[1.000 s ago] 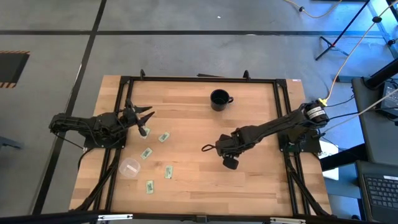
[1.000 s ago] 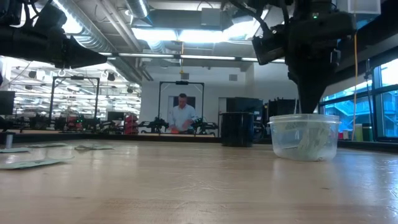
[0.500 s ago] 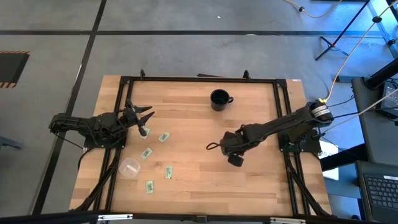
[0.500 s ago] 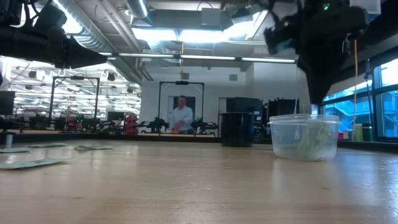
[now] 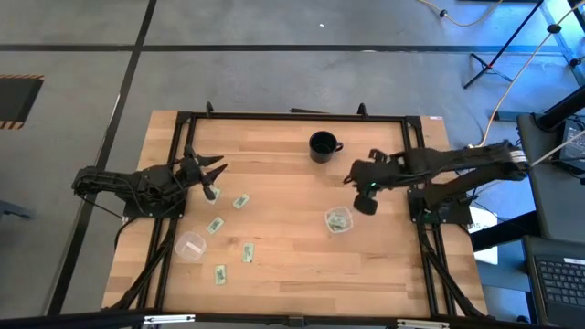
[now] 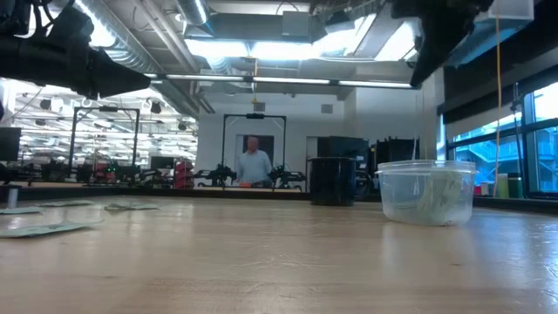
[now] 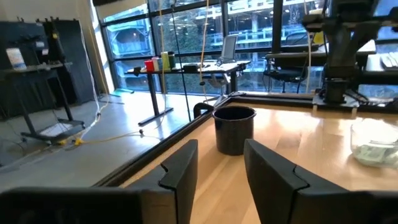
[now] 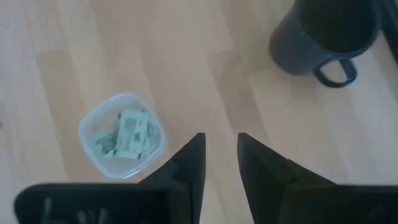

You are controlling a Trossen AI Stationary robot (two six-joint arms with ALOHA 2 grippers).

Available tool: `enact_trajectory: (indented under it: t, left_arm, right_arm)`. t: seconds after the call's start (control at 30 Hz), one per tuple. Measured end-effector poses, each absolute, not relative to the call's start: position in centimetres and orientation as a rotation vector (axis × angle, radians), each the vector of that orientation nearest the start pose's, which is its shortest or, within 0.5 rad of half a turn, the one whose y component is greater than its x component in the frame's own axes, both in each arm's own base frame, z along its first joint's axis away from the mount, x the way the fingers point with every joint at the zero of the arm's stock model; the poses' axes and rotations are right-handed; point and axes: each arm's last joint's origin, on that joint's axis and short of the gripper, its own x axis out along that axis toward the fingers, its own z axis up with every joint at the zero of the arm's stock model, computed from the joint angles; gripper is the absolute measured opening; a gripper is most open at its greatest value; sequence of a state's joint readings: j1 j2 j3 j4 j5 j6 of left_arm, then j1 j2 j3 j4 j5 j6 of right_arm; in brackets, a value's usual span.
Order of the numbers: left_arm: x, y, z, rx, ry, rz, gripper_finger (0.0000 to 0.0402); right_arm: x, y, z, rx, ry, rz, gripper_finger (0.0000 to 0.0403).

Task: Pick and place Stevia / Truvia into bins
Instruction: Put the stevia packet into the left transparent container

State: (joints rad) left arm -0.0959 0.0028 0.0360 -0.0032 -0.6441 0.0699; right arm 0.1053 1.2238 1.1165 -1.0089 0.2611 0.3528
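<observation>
Clear round plastic cup right of table centre, green-white paper sachets heaped inside, long axes mixed. Five loose sachets near second clear cup, long axes differing. Right gripper raised beside black mug, fingers narrowly parted, empty. Left gripper at left edge, fingers spread, empty.

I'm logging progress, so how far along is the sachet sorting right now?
Partly done. The clear cup on the right already holds several sachets. Nothing is in hand: the right gripper hangs empty near the black mug, and the left gripper waits open at the left edge. Left: five sachets loose on the wood, beside the clear cup on the left, which looks empty.
</observation>
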Motion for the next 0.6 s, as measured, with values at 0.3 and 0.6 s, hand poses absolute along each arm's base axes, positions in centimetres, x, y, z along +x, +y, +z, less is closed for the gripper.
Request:
enact_trajectory:
  t: [0.3, 0.6]
  left_arm:
    - [9.4, 0.6, 18.1, 0.074, 0.016, 0.451, 0.0164]
    - [12.3, -0.3, 19.2, 0.206, 0.237, 0.211, 0.0168]
  right_arm:
    - [16.4, -1.0, 27.4, 0.235, 0.733, -0.346, 0.0095]
    - [14.7, -1.2, 27.2, 0.131, 0.467, -0.286, 0.0095]
